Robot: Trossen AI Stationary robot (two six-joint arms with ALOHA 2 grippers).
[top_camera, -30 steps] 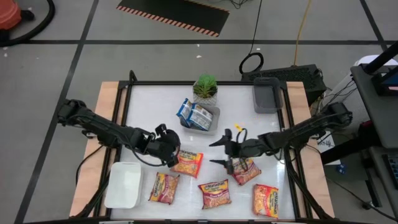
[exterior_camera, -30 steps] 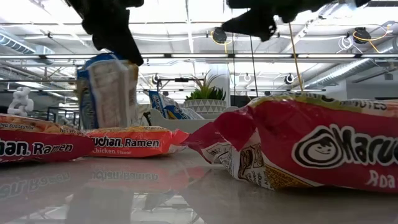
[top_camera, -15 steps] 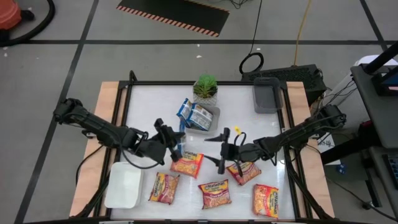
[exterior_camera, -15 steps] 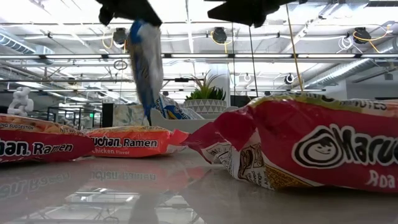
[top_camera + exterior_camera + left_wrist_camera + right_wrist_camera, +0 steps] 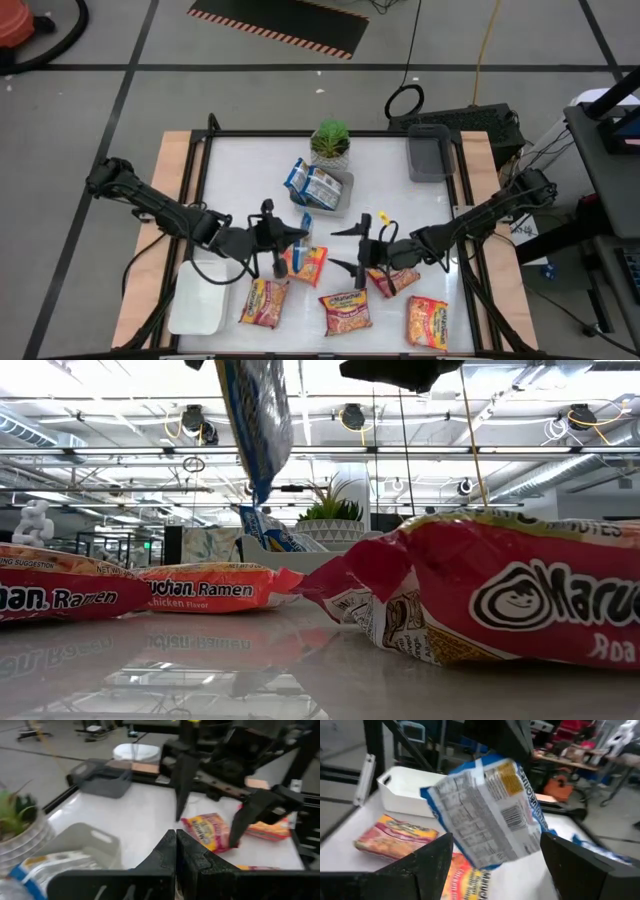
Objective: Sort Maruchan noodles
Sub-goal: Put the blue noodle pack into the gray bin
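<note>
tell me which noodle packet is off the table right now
The blue-white packet pinched in the left claw, hanging above the orange packet; every other packet lies flat or in a tray.

Above the tabletop, the left gripper (image 5: 303, 232) has risen above the orange packet (image 5: 302, 262) and now points toward the middle, carrying a blue-and-white noodle packet (image 5: 305, 225) clamped in its jaws. A second ago that packet hung low, beside the packets lying flat; in the low view it now dangles high (image 5: 255, 420), its lower corner well clear of them. The right gripper (image 5: 350, 248), jaws spread wide, has drifted nearer the left one and now faces the lifted packet, which fills much of the right wrist view (image 5: 487, 815).
</note>
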